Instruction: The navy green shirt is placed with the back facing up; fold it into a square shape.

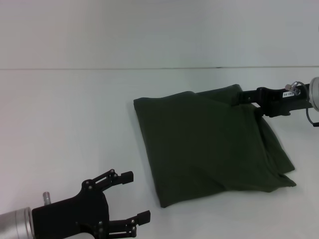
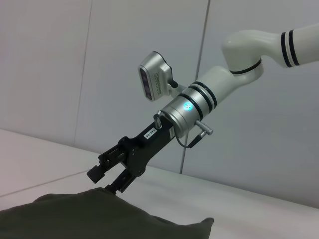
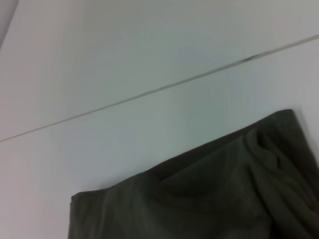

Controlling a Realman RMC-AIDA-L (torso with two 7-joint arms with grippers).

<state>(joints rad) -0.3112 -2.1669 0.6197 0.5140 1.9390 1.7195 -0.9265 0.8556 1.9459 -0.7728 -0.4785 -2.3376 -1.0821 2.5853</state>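
Head view: the navy green shirt [image 1: 209, 144] lies folded into a rough four-sided bundle on the white table [image 1: 70, 124], right of frame centre, with loose layers bunched along its right edge. The right gripper [image 1: 242, 97] reaches in from the upper right, its fingers at the shirt's far right corner; in the left wrist view they [image 2: 105, 180] stand wide open at the fabric edge [image 2: 99, 214], and nothing is grasped. The left gripper [image 1: 135, 197] sits in the lower left, fingers spread, clear of the shirt.

Setting: robot test lab. Evidence: bare white bench [image 1: 75, 124]; plain grey panelled wall [image 2: 60, 59] behind; white robot arm [image 2: 249, 55] overhead.
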